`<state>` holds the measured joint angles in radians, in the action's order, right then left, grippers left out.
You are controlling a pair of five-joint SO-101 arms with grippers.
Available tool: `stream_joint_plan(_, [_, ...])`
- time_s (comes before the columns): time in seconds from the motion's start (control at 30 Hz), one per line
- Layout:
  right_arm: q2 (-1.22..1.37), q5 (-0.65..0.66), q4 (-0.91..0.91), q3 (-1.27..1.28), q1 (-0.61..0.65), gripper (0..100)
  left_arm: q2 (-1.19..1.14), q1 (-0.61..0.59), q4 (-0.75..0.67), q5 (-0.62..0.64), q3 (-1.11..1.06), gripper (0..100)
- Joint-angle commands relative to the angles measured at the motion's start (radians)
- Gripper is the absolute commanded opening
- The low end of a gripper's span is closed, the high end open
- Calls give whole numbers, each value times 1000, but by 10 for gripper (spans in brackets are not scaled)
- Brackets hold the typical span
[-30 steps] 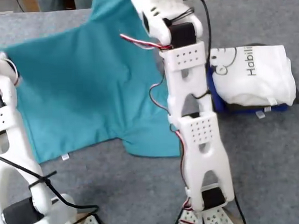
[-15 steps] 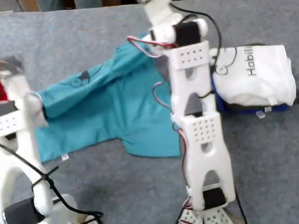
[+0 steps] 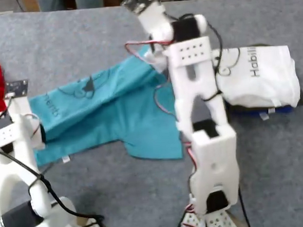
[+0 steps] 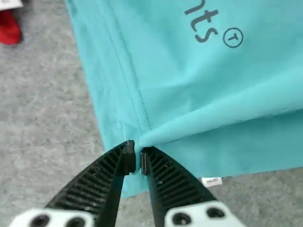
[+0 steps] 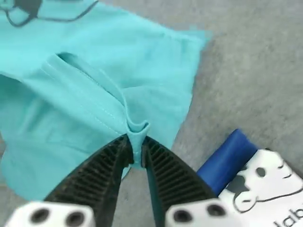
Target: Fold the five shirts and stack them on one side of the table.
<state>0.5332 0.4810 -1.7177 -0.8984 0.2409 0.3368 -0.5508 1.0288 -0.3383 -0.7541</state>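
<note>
Teal shirt (image 3: 115,113) folded over; L tool (image 4: 136,154) nipped tight on hem, R tool (image 5: 136,147) likewise on edge pleat.

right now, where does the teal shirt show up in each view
High view: teal shirt lies folded over on the grey table, stretching from one arm to the other.
Left wrist view: teal shirt, its folded edge pinched in the left gripper.
Right wrist view: teal shirt, a fold pinched in the right gripper.
Shared landmark: the shirt's dark print.
</note>
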Motion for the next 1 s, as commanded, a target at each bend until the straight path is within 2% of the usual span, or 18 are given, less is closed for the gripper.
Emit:
stream_joint_plan(0.0, [-117, 12, 89, 191, -46, 15, 6, -28, 74, -63, 65, 29])
stream_joint_plan(0.1, [-162, 26, 107, 308, -91, 15, 6, -42, 109, -81, 59, 29])
stream_joint_plan(0.23, [-239, 64, 126, 486, -89, 15, 6, -77, 112, -104, 58, 29])
stream_joint_plan(0.43, [-404, 63, 282, 835, -41, 15, 6, -58, 106, -127, 27, 29])
stream_joint_plan(0.53, [-499, 58, 394, 1017, -41, 15, 6, -44, 104, -189, -21, 29])
stream_joint_plan(0.63, [-581, 58, 470, 1162, -61, 15, 6, -51, 100, -196, -48, 29])
stream_joint_plan(0.8, [-670, 23, 566, 1331, -86, 15, 6, -54, 75, -198, -62, 29])
stream_joint_plan(0.97, [-742, 31, 577, 1405, -150, 15, 6, -54, 68, -224, -61, 29])
